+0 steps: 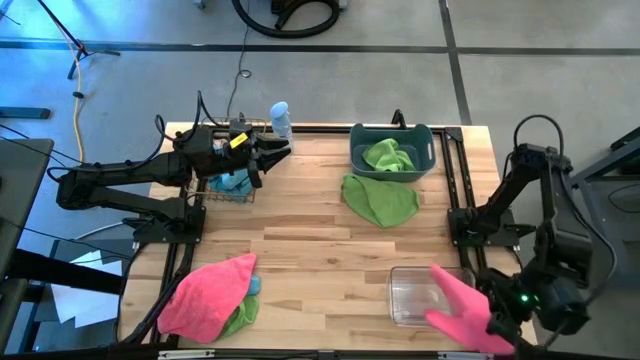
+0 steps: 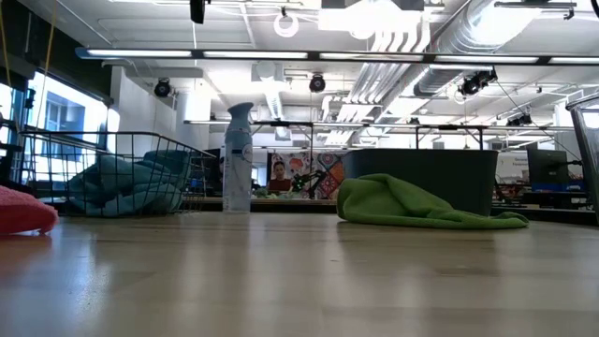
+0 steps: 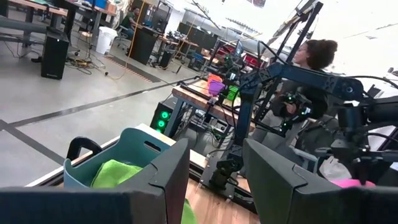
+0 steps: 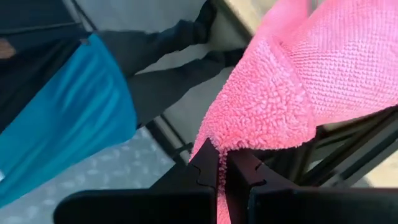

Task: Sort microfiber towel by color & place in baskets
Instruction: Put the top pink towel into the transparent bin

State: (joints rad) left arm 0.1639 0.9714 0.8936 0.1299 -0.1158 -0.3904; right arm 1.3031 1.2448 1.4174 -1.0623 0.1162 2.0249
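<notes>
While the right gripper [image 1: 497, 328] hung over the near right corner of the worktop [image 1: 320, 250], its fingers were clamped on a pink towel [image 1: 462, 310], and the cloth draped from it across the near edge of the clear bin [image 1: 415, 295]. From the wrist camera the fingers [image 4: 208, 168] pinched a fold of the fuzzy pink cloth [image 4: 298, 81] tightly between them.

At the near left corner lay a loose heap: another pink towel [image 1: 208, 295] spread over a green one [image 1: 240, 318], with a bit of light blue [image 1: 256, 285] peeking out beside it.

Farther back, past the middle of the worktop, a green towel [image 1: 380, 200] lay rumpled just in front of the slate-blue tub [image 1: 392, 150], which already held a green towel [image 1: 388, 155] bunched inside.

On the far left, the left gripper [image 1: 280, 155] hovered beside the black wire basket [image 1: 228, 185], its fingers [image 3: 155, 180] standing apart and holding nothing. Light blue cloth [image 1: 232, 183] sat in that basket. A spray bottle [image 1: 281, 118] stood upright at the far edge, near the left gripper.
</notes>
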